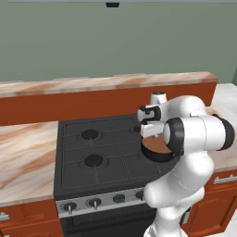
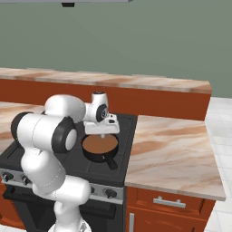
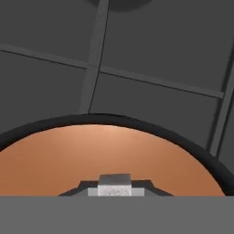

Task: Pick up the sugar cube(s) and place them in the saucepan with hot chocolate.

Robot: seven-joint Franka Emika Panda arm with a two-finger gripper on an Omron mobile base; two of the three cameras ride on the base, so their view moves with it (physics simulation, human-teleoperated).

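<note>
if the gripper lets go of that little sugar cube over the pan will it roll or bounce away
Probably not. The sugar cube looks flat-sided, so it should drop rather than roll. It sits above the brown liquid in the saucepan, which likely swallows it. The gripper seems barely parted.

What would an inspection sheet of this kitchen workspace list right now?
Surface: black gas stove top set between marbled counters.
Job's things: small round black saucepan of brown hot chocolate on the stove, handle toward the front; tiny whitish-grey sugar cube between the fingertips, above the liquid.
Clutter: nothing seen.
Grippers: two-finger gripper over the pan, jaws close around the cube.
Cables: nothing seen.
Surroundings: green wall, orange-brown cabinets, stove knobs.
</note>
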